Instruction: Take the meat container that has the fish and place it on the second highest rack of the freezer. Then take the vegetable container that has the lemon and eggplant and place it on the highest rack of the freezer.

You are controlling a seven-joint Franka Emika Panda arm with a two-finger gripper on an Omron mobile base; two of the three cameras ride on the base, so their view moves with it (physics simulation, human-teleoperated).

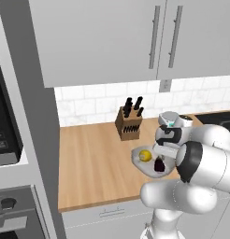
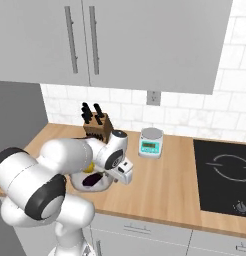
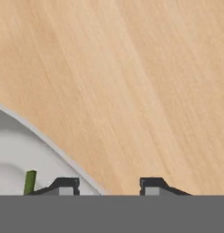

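The vegetable container (image 1: 137, 159), a shallow grey bowl, sits on the wooden counter with the yellow lemon (image 1: 145, 155) and the dark eggplant (image 1: 159, 165) inside. From the right base view the container (image 2: 76, 183) lies under my hand, and the eggplant (image 2: 92, 181) shows in it. My gripper (image 3: 108, 184) straddles the container's rim (image 3: 50, 143). One fingertip (image 3: 63, 184) is over the inside next to a green stem (image 3: 30, 182), and the other fingertip (image 3: 152, 184) is over bare counter. The jaws stand apart, with a gap beside the rim. The meat container with the fish and the freezer are out of view.
A knife block (image 1: 128, 122) stands at the back of the counter by the tiled wall. A kitchen scale (image 2: 151, 142) sits to the right, and a black cooktop (image 2: 225, 175) lies beyond it. Wall cabinets (image 1: 112, 37) hang overhead. A tall oven stack (image 1: 9, 140) borders the counter's left end.
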